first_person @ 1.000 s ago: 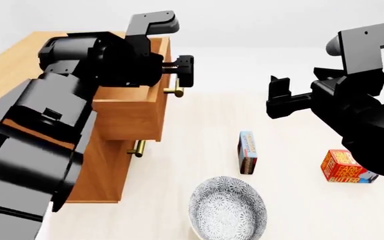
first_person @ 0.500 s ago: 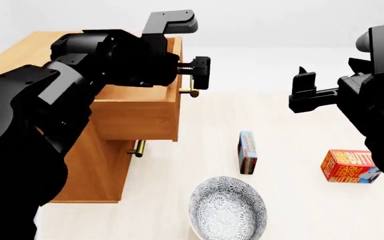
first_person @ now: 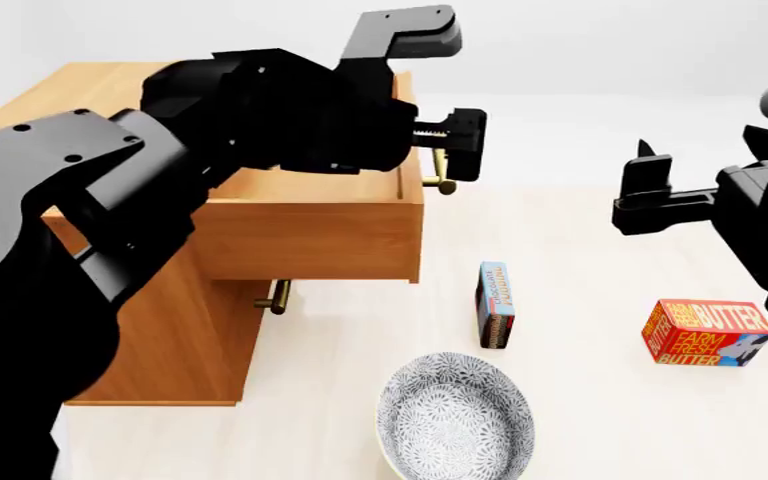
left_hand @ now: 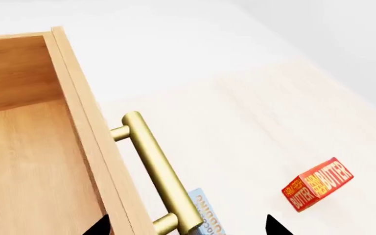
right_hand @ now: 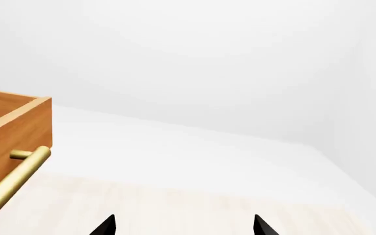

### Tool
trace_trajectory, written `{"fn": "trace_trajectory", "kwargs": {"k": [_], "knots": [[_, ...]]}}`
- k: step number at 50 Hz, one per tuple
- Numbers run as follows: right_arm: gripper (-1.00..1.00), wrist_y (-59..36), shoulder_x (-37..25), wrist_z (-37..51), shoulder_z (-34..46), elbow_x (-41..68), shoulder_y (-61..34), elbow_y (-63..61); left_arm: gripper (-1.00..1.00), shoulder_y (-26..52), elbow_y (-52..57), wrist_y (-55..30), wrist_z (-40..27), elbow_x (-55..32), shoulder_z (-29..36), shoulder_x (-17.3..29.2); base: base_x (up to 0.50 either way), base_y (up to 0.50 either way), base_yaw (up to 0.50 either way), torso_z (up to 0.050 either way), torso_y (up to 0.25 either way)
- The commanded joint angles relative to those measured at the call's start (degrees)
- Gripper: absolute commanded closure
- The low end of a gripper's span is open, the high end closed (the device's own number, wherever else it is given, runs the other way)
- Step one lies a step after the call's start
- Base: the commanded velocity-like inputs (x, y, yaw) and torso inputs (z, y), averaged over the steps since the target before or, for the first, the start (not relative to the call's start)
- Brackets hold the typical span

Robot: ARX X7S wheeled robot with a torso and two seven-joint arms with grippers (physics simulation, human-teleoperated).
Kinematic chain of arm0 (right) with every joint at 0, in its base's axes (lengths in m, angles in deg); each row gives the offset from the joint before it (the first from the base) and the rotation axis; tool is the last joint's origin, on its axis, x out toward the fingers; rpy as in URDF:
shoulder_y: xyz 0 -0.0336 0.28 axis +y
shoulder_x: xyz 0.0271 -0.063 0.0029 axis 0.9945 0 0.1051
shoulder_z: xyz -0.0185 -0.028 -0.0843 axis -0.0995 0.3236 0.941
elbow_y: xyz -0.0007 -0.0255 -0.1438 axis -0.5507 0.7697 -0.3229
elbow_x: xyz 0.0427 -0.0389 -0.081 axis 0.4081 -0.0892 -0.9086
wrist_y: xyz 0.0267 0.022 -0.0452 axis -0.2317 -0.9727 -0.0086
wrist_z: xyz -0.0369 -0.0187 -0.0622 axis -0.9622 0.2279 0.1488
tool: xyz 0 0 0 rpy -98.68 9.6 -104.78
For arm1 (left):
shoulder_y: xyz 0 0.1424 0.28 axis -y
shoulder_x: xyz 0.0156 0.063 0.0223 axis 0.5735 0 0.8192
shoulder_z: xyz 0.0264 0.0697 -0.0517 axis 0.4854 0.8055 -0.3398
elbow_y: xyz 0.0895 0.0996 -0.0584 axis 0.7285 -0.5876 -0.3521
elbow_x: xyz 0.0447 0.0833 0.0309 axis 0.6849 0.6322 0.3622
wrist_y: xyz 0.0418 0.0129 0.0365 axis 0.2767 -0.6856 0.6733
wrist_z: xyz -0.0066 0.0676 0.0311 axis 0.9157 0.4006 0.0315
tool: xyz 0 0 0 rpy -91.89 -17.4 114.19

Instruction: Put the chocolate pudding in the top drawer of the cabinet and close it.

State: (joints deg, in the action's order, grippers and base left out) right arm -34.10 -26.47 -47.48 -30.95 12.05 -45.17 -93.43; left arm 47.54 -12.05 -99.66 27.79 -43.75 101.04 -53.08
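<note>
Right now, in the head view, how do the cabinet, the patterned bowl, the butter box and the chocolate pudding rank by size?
1. cabinet
2. patterned bowl
3. butter box and chocolate pudding: they look nearly alike; the pudding is thinner, so I won't rank them.

A butter box [first_person: 704,333], orange-red with "Farm Fresh Butter" lettering and a blue end, lies on the pale wooden floor [first_person: 584,260] at the right. A patterned bowl [first_person: 456,416], white with fine dark speckling, sits nearer the camera, well apart from the box. Behind them is plain white wall [first_person: 598,45].
</note>
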Motion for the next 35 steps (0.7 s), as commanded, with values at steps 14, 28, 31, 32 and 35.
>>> {"fn": "trace_trajectory", "kwargs": {"k": [14, 28, 31, 32, 35], "knots": [[-1.00, 3.26, -1.12, -1.48, -0.87, -1.44, 3.43, 0.70, -1.00, 4.34, 12.72, 3.32, -2.86, -9.64, -2.07, -0.57, 0.00, 0.00, 0.00, 0.000, 0.001], [-1.00, 3.50, -1.18, -1.47, -0.50, -1.53, 3.63, 0.78, -1.00, 8.47, 8.20, 4.29, -3.54, -7.33, -1.68, -0.40, 0.00, 0.00, 0.00, 0.000, 0.001], [-1.00, 3.38, -0.96, -1.44, -0.16, -1.51, 3.18, 0.82, -1.00, 10.61, 13.43, 5.46, -6.92, -7.14, -2.62, 3.81, 0.00, 0.00, 0.00, 0.000, 0.000], [-1.00, 3.37, -0.83, -1.44, 0.01, -1.57, 3.01, 0.85, -1.00, 11.06, 15.51, 6.16, -8.13, -6.58, -2.66, 5.25, 0.00, 0.00, 0.00, 0.000, 0.000], [-1.00, 3.33, -0.36, -1.42, 0.66, -1.81, 2.37, 0.99, -1.00, 11.70, 21.07, 8.06, -10.67, -4.78, -2.69, 9.44, 0.00, 0.00, 0.00, 0.000, 0.000]]}}
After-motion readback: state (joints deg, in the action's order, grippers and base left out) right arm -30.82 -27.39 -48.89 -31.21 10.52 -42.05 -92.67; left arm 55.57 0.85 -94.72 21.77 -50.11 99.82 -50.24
